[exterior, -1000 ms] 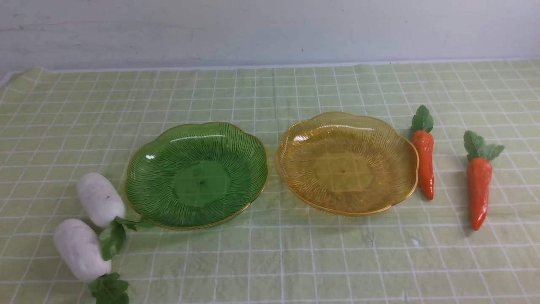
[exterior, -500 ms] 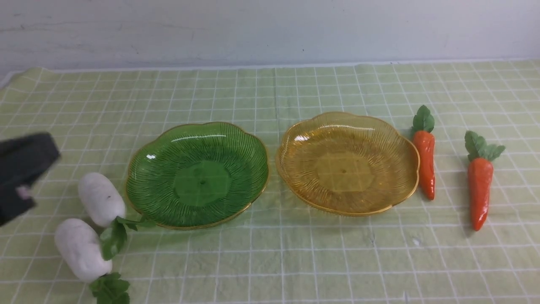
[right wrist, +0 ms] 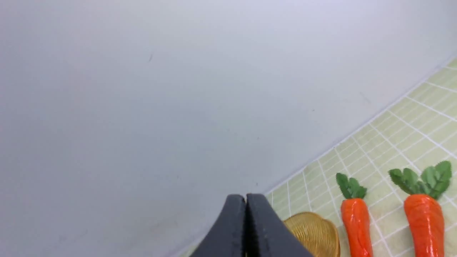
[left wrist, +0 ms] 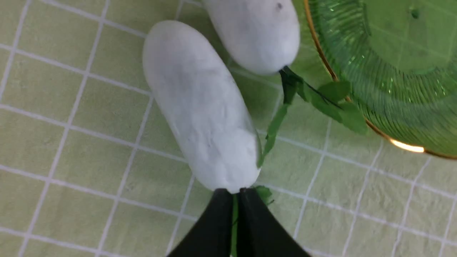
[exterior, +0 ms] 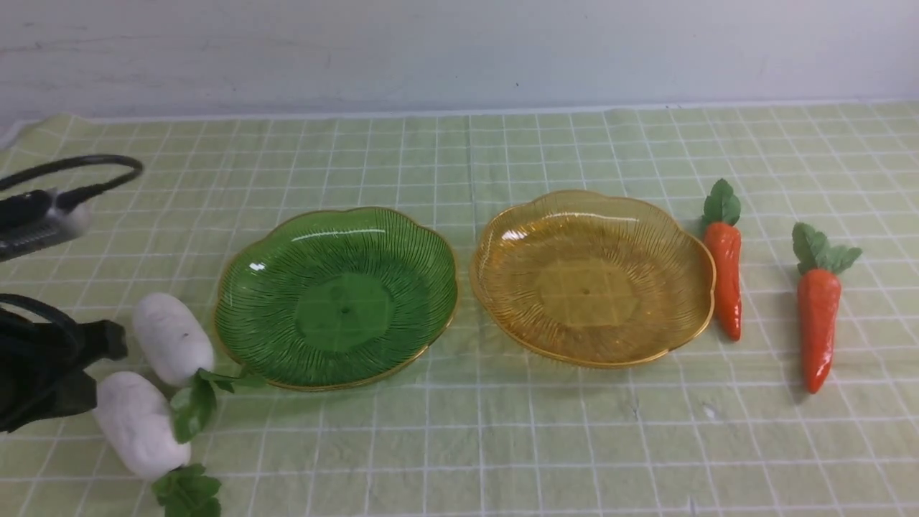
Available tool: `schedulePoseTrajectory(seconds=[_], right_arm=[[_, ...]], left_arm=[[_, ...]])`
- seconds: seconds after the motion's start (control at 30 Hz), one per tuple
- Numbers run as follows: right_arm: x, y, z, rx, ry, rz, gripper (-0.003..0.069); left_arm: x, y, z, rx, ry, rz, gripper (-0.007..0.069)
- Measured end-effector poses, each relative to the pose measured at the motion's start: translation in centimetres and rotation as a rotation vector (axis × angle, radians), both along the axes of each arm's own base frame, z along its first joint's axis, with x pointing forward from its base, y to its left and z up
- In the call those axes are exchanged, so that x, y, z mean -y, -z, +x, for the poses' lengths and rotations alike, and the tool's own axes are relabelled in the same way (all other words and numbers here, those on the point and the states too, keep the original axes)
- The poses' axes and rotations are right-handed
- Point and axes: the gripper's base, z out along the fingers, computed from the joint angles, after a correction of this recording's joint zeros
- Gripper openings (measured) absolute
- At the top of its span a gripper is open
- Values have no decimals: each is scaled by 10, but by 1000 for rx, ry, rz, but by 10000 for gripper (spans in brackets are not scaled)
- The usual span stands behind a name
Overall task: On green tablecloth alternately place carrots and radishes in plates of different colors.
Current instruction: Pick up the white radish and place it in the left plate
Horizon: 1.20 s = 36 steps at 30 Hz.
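Two white radishes lie on the green tablecloth (exterior: pixel 459 445) at the front left, one (exterior: pixel 172 337) beside the green plate (exterior: pixel 251 345), the other (exterior: pixel 140 424) nearer me. Both plates hold nothing. My left gripper (exterior: pixel 108 343) is shut and empty, hovering just left of the radishes. In the left wrist view its tips (left wrist: pixel 235 192) sit by the leaf end of the nearer radish (left wrist: pixel 203 107). The amber plate (exterior: pixel 502 316) is in the middle. Two carrots (exterior: pixel 724 276) (exterior: pixel 817 327) lie to its right. My right gripper (right wrist: pixel 245 198) is shut and empty, high up, with the carrots (right wrist: pixel 357 225) below it.
The left arm's cable and wrist housing (exterior: pixel 43 215) reach in over the left edge of the table. A pale wall (exterior: pixel 459 50) stands behind the table's far edge. The second radish (left wrist: pixel 257 32) has its leaves against the green plate's rim (left wrist: pixel 407 146).
My left arm has come in from the left edge and dropped toward the two radishes. The plates, carrots and radishes have not moved.
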Motion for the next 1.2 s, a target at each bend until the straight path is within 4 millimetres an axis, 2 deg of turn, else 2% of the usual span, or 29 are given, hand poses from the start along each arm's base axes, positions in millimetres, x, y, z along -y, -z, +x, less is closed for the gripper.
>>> schedulePoseTrajectory(seconds=[0.1,0.23,0.37,0.6,0.73,0.8,0.87,0.9,1.03,1.1,1.2], right_arm=[[-9,-29,17,-148,-108,-150,-14],[-17,-46,46,-320,-235,-299,-14],[-22,-45,70,-444,-339,-380,-14],[-26,-35,87,-514,-424,-381,-14],[-26,-37,96,-537,-428,-357,-14],[-25,-45,108,-592,-424,-362,-14],[-19,-54,124,-682,-399,-398,-14],[-16,-56,132,-736,-377,-402,-14],[7,-60,171,-964,-192,-473,-14],[14,-52,192,-1052,-130,-482,-14],[17,-35,223,-1125,-124,-483,-10]], left_arm=[[-8,12,12,-1,-20,-44,15],[-11,25,26,-1,-8,-68,66],[-15,41,39,-14,-30,-79,199],[-20,73,56,-69,-85,-116,499],[-22,88,64,-91,-121,-142,591],[-22,98,66,-125,-125,-154,578],[-22,104,66,-151,-123,-162,486],[-22,104,66,-152,-122,-162,465],[-21,101,62,-191,-71,-144,466],[-20,91,54,-204,-21,-112,466],[-16,56,44,-115,0,-95,466]])
